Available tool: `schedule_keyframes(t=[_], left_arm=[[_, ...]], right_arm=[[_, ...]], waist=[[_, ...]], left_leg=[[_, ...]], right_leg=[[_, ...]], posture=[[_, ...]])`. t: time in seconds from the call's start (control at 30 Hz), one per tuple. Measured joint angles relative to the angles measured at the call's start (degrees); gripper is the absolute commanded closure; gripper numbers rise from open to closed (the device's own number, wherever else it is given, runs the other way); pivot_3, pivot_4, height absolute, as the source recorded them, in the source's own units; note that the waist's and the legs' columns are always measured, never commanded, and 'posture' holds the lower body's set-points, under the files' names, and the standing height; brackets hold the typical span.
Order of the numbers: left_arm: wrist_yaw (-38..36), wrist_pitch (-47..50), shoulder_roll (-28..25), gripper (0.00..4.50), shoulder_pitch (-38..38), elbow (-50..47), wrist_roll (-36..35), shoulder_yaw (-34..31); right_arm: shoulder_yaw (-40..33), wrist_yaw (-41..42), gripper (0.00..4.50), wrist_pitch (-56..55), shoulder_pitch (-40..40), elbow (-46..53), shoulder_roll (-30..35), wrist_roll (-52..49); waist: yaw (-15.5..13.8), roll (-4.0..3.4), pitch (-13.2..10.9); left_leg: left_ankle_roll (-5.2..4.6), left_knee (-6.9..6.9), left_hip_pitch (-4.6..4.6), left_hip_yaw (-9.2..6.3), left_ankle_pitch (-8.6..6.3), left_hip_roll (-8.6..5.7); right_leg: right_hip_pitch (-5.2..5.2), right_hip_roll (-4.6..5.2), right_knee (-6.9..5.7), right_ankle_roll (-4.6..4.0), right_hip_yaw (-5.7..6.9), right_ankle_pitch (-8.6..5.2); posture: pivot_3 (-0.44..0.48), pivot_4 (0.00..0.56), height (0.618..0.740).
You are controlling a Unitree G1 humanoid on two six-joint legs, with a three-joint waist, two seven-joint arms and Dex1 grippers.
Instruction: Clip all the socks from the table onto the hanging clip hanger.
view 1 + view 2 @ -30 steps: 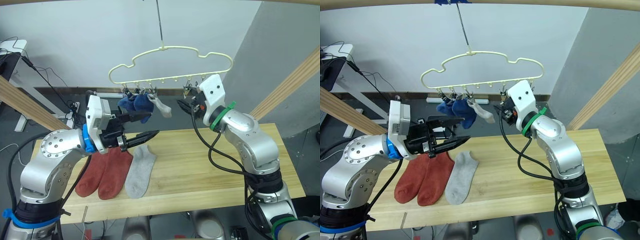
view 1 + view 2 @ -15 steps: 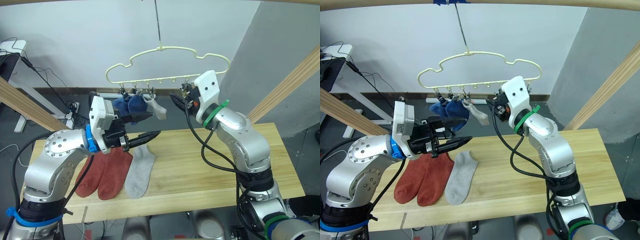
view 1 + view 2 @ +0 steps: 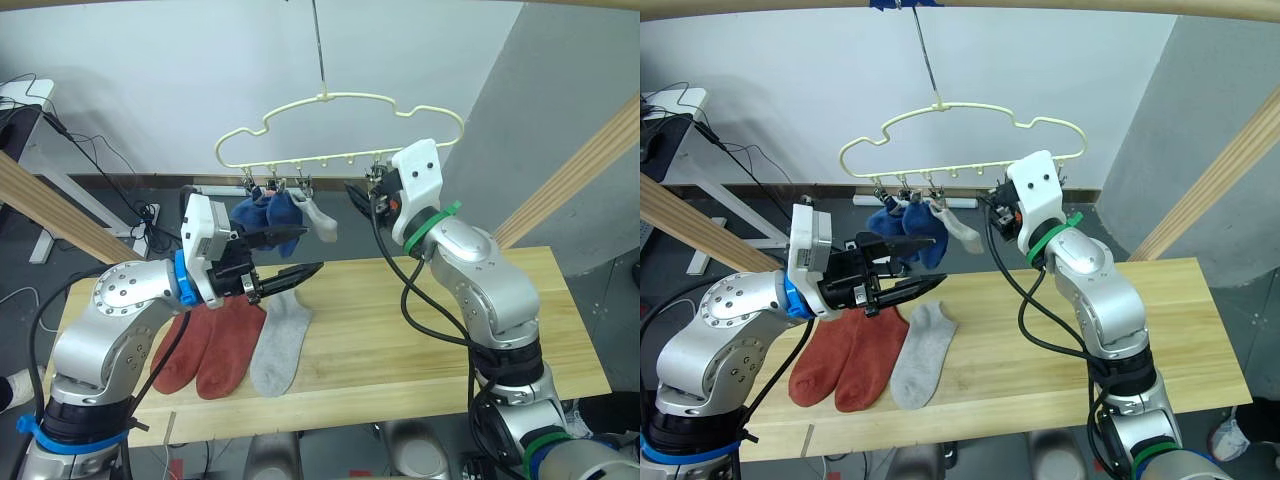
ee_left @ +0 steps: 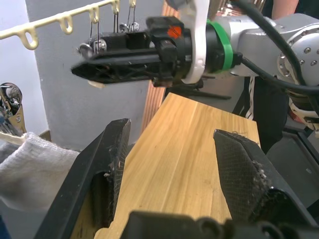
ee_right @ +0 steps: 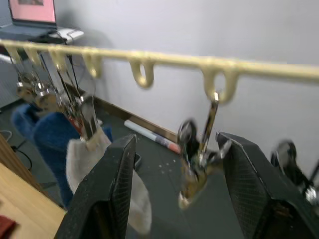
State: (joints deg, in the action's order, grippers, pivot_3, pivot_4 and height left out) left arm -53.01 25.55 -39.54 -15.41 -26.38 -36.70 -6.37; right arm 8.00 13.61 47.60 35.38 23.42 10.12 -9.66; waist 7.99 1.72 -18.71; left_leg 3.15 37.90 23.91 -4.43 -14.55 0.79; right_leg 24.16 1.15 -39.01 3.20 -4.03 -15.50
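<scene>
The pale yellow clip hanger [image 3: 340,120] hangs by its hook above the table [image 3: 430,340]. Two blue socks [image 3: 270,210] and a light grey sock [image 3: 318,218] hang from its left clips. On the table's left part lie two rust-red socks [image 3: 210,340] and a grey sock [image 3: 280,340]. My left gripper [image 3: 305,250] hovers open and empty over the lying socks, below the hung ones. My right gripper [image 5: 177,144] is up at the clip row, open, with a free metal clip [image 5: 199,159] dangling between its fingers.
A round wooden rail [image 3: 1040,8] with blue tape [image 3: 902,3] carries the hanger's hook. Slanted wooden posts stand at the left [image 3: 50,210] and right [image 3: 580,165]. A desk with cables [image 3: 20,100] is at the far left behind the table.
My right gripper has barely moved at the clip row. The hanger swung slightly left and back. The left gripper has barely shifted.
</scene>
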Motion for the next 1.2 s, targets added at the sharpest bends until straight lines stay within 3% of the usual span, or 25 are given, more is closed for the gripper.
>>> schedule_keyframes(t=[0.33, 0.47, 1.2], left_arm=[[-0.1, 0.0, 0.0, 1.56, 0.3, 0.0, 0.0, 0.5], [-0.1, 0.0, 0.2, 1.56, 0.3, 0.0, 0.0, 1.0], [-0.4, 0.0, 0.2, 1.56, 0.1, 0.1, 0.1, 1.1]], right_arm=[[0.0, 1.4, 1.84, 6.4, -6.7, 6.8, 6.9, -0.6], [0.0, 1.3, 2.73, 7.1, -6.7, 7.3, 6.2, -0.7], [0.5, -1.7, 2.73, 7.1, -0.5, 5.9, -0.1, 0.0]], waist=[[0.1, 0.00, 0.0], [0.2, 0.00, 0.0], [0.1, 0.00, 0.0]], left_leg=[[0.00, 0.02, -0.02, 0.04, 0.00, -0.03], [0.00, 0.02, -0.03, 0.00, 0.00, -0.03], [0.00, 0.03, -0.01, 0.01, 0.00, -0.02]], right_leg=[[-0.01, -0.02, -0.02, 0.00, -0.02, 0.00], [0.00, -0.10, -0.05, -0.01, 0.02, 0.01], [0.00, -0.04, -0.03, -0.01, 0.01, 0.01]], posture=[[-0.212, 0.290, 0.740], [-0.212, 0.291, 0.740], [-0.208, 0.285, 0.740]])
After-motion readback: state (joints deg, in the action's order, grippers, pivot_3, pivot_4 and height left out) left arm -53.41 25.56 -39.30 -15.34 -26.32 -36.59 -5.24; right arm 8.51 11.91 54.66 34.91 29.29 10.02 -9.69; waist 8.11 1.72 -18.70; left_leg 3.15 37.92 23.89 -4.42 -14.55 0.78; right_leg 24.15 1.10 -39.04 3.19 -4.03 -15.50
